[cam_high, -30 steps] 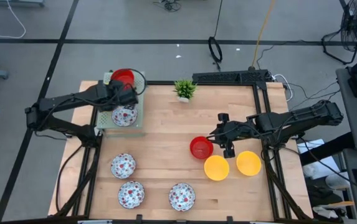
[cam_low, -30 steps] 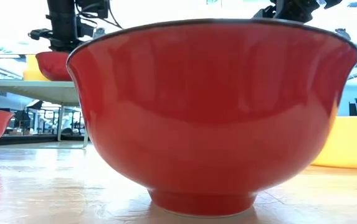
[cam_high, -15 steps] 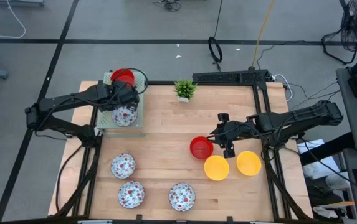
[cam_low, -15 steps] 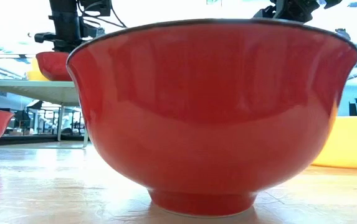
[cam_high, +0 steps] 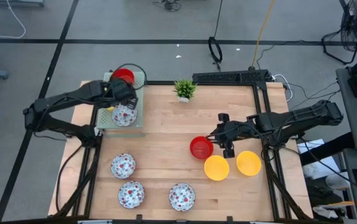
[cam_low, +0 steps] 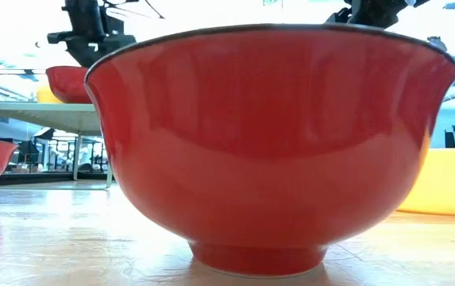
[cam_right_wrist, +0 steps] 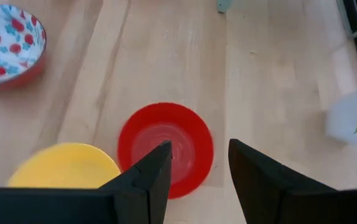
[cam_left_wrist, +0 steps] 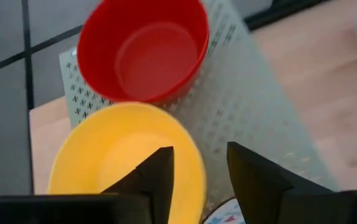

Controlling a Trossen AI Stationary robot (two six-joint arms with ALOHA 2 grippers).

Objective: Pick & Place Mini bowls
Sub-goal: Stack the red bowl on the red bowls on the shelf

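A perforated grey tray at the far left holds a red mini bowl, a yellow one and a white floral one. My left gripper hangs open just above the yellow bowl's rim, one finger over its hollow and the other over the tray. My right gripper hangs open over a second red bowl, which stands on its foot on the table right of centre. Two yellow bowls stand near it. Two floral bowls stand at the near left and a third at the near edge, in the middle.
A small green potted plant stands at the far edge, in the middle. In the low view the red bowl fills most of the picture. Bare wood lies between the tray and the right-hand bowls.
My left gripper has risen from the tray and tipped a little. The yellow bowl stays on the tray beside the red one and now shows next to the gripper in the high view. My right arm has kept still.
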